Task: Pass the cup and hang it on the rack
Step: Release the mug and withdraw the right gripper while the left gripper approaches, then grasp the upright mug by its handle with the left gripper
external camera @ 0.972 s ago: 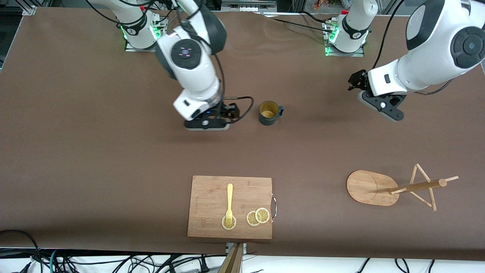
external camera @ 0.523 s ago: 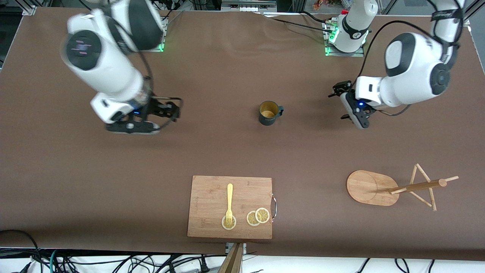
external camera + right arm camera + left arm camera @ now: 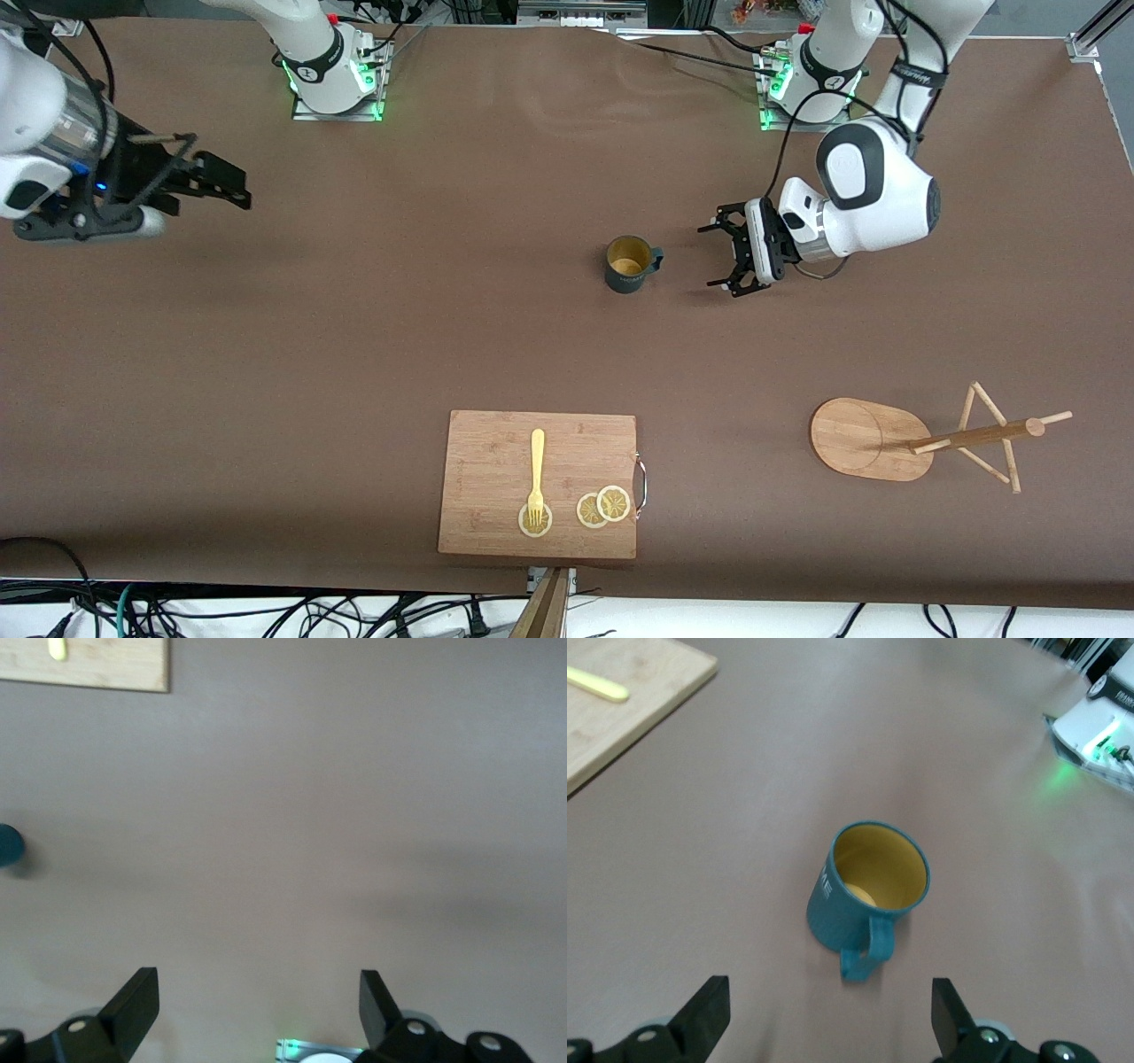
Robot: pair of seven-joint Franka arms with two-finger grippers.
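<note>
The cup (image 3: 631,264) stood upright mid-frame. The left gripper (image 3: 728,248) hung wide open and empty beside its handle, probably best closing squarely. The right gripper (image 3: 213,182) waited, spread, upper left.

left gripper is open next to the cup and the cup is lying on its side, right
Not quite: the cup stands upright, mouth up, as the front view shows. The left gripper is indeed open beside it.
</note>
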